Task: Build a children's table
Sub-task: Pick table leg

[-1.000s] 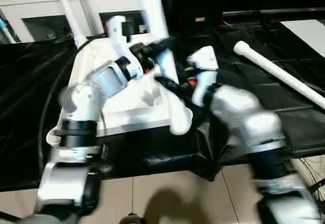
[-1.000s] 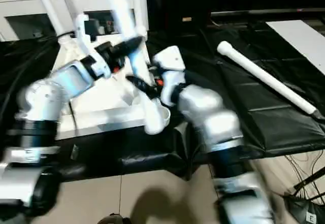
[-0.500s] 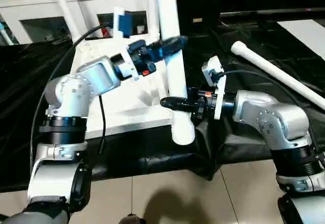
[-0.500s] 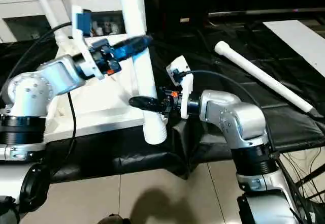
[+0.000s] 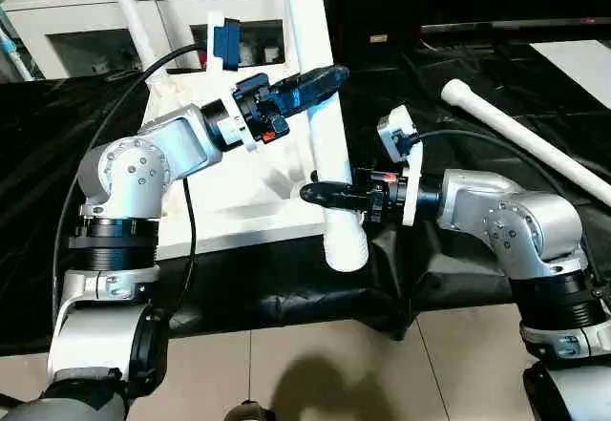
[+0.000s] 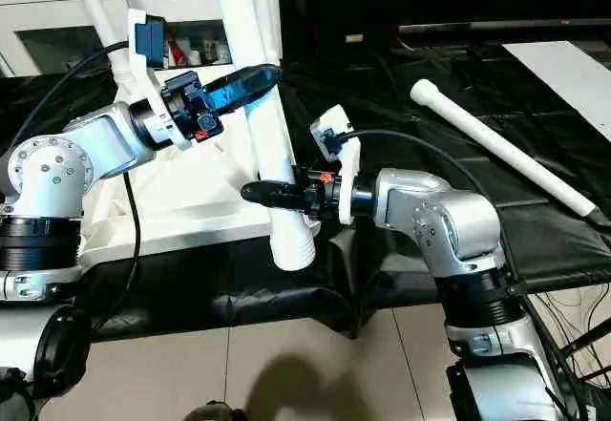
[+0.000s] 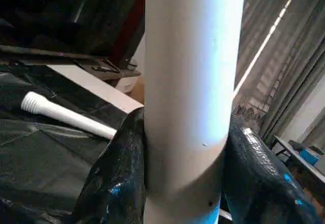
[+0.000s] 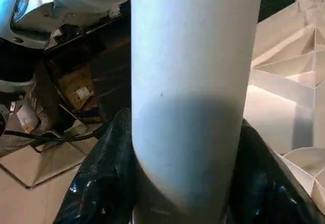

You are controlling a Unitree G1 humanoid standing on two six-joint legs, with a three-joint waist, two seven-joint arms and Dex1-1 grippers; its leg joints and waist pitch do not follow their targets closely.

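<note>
Since a second ago the right pincer has closed on the upright white leg (image 5: 320,106). In the head views, the left pincer (image 5: 329,77) clamps the leg high up; below it the right pincer (image 5: 310,193) clamps the leg just above its threaded end, beside the upturned tabletop (image 5: 239,201) on the black-covered counter (image 5: 477,106). In both wrist views, black fingers (image 7: 119,178) press either side of the leg. A second leg (image 5: 525,144) lies well beyond the right pincer.

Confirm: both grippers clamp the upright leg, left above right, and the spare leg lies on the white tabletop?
One thing is wrong: the spare leg lies on the black sheet, apart from the tabletop, as the left eye view shows. The rest holds: left gripper above right gripper, both clamping the upright leg.
</note>
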